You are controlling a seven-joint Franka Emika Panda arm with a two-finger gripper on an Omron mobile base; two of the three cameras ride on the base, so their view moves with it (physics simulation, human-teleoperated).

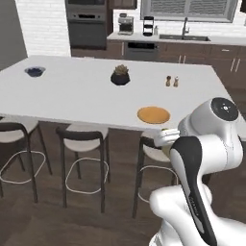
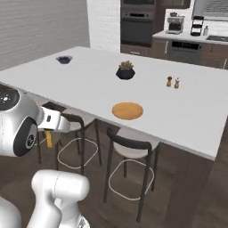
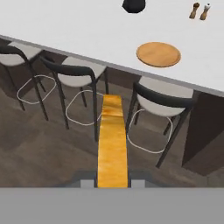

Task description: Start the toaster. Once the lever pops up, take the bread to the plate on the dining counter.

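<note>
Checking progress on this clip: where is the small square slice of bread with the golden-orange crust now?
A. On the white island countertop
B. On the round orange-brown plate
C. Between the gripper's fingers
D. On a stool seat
C: the hand view shows the bread slice edge-on between the gripper's fingertips; the round plate is bare.

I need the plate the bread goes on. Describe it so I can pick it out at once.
Find the big white dining counter. Near its front edge, above the stools, lies the plate: a flat round orange-brown disc. It is the only flat, bare thing there; the dark plant pot, shakers and bowl stand farther back.
</note>
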